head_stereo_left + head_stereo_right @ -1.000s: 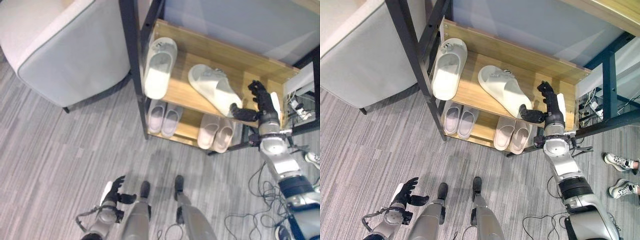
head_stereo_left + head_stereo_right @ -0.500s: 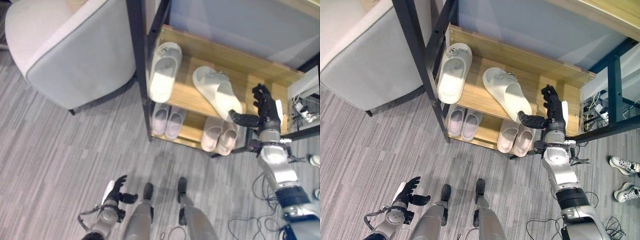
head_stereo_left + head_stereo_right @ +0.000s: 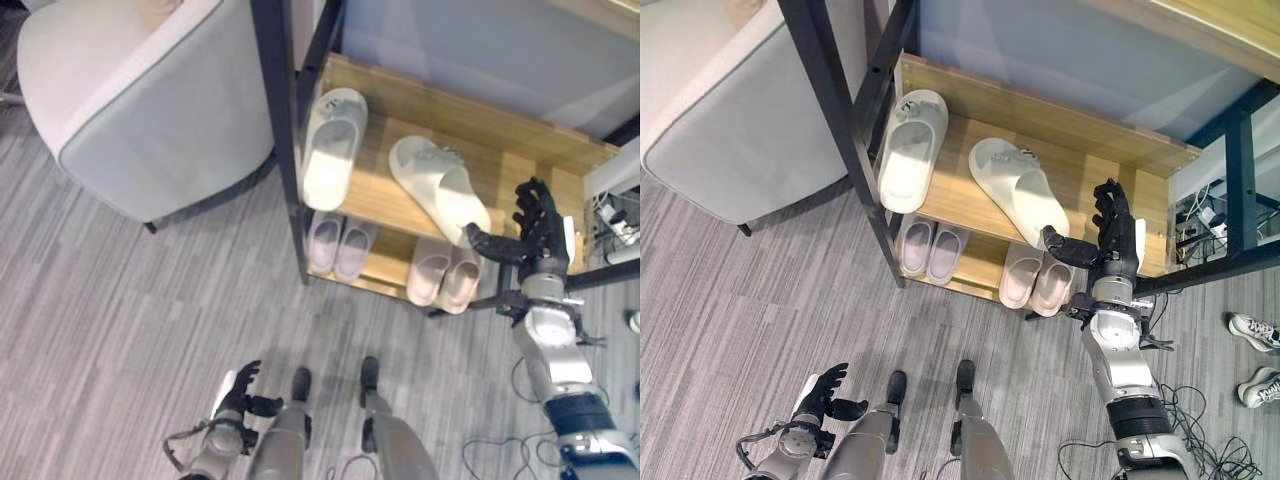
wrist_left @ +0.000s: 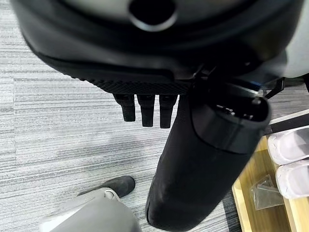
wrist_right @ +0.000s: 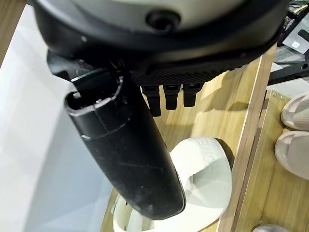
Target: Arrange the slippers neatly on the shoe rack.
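On the rack's upper shelf [image 3: 520, 165] lie two white slippers. The left slipper [image 3: 333, 145] points straight into the rack. The right slipper [image 3: 440, 188] lies askew, its heel turned toward the right front corner. My right hand [image 3: 533, 222] is open just right of that heel, fingers straight, with the thumb [image 5: 130, 154] stretched along the slipper's heel [image 5: 205, 176]. I cannot tell whether they touch. My left hand [image 3: 240, 385] hangs open low over the floor, holding nothing.
The lower shelf holds two pale pairs of slippers [image 3: 340, 245] [image 3: 445, 272]. A dark rack post [image 3: 282, 130] stands at the front left, with a grey armchair [image 3: 140, 100] beside it. A person's sneakers [image 3: 1252, 330] stand on the floor at the right.
The camera has shifted, so the rack sits a little further right and lower. My right hand stays by the askew slipper's heel, and its fingers have stayed open. The slippers have not visibly moved.
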Available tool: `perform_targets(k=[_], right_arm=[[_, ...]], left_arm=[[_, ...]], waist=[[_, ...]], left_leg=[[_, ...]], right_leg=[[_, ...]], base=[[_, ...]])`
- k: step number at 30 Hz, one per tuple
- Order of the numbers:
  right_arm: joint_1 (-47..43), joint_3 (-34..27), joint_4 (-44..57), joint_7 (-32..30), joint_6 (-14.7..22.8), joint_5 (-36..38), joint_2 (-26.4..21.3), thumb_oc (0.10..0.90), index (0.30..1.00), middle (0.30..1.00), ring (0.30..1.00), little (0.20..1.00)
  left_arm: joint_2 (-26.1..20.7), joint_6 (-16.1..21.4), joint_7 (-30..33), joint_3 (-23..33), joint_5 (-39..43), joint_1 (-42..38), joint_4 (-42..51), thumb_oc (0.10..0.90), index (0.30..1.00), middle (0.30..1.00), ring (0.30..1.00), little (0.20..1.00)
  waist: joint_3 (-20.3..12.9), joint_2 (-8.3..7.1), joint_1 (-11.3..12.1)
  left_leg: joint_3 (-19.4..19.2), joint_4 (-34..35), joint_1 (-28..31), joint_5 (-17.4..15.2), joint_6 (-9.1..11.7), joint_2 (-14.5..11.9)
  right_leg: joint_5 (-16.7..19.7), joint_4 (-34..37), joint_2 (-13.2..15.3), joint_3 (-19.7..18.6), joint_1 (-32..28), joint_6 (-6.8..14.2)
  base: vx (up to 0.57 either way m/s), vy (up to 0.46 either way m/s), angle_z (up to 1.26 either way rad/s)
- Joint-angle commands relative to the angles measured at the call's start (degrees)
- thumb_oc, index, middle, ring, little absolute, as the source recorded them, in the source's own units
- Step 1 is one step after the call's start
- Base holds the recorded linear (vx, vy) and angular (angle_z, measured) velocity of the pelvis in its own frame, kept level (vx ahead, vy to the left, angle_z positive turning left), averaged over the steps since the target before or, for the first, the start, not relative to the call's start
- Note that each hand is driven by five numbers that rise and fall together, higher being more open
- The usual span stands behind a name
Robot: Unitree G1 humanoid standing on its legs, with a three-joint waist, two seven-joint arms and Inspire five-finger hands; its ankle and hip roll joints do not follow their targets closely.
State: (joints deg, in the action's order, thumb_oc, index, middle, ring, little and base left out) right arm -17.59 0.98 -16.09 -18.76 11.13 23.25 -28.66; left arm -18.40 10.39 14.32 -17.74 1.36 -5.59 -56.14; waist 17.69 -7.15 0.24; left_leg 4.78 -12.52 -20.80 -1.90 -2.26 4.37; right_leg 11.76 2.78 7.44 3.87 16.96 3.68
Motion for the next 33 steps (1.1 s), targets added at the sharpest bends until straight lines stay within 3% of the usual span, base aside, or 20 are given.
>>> perform_targets(k=[1, 10, 19, 33], right_arm=[[-1.38, -7.69, 3.90, -0.51, 9.24, 4.08, -0.36, 0.800, 0.900, 0.900, 0.900, 0.900], [0.07, -8.71, 7.38, 0.07, 10.50, 5.75, 1.02, 0.800, 0.900, 0.900, 0.900, 0.900], [4.69, -8.49, 8.42, 2.88, 9.22, 5.69, 2.29, 0.800, 0.900, 0.900, 0.900, 0.900], [7.89, -6.83, 6.56, 2.28, 5.99, -3.92, 2.20, 0.800, 0.900, 0.900, 0.900, 0.900]], left_arm=[[0.67, 1.63, 0.23, -0.32, -2.20, 1.11, 0.17, 0.800, 0.900, 0.900, 0.900, 0.900], [0.64, 1.55, 0.39, 0.58, -1.99, 1.48, 0.03, 0.800, 0.900, 0.900, 0.900, 0.900], [0.59, 1.54, 0.10, 1.73, -2.49, 2.63, 0.43, 0.800, 0.900, 0.900, 0.900, 0.900], [0.56, 1.76, -0.32, 3.59, -3.40, 5.26, 0.84, 0.800, 0.900, 0.900, 0.900, 0.900]], waist=[[-4.38, 1.46, 0.56], [-4.84, 1.64, 0.39], [-5.66, 1.82, 0.07], [-8.31, 2.59, 0.09]], left_leg=[[-1.08, 12.63, 8.29, -0.83, 0.19, -1.84], [-1.18, 12.64, 8.79, -1.10, 0.18, -1.86], [-1.30, 12.74, 10.11, -1.45, 0.18, -1.84], [-1.73, 13.13, 13.77, -2.19, 0.22, -1.71]], right_leg=[[-8.76, -4.56, 2.83, 1.35, -4.16, 5.54], [-9.02, -4.63, 2.76, 1.34, -4.68, 5.51], [-9.28, -4.93, 2.73, 1.45, -5.57, 5.62], [-10.23, -5.07, 2.98, 1.82, -8.77, 5.54]], base=[[0.00, 0.000, 0.00], [0.00, 0.000, 0.00], [0.00, 0.000, 0.00], [0.02, -0.006, 0.00]])
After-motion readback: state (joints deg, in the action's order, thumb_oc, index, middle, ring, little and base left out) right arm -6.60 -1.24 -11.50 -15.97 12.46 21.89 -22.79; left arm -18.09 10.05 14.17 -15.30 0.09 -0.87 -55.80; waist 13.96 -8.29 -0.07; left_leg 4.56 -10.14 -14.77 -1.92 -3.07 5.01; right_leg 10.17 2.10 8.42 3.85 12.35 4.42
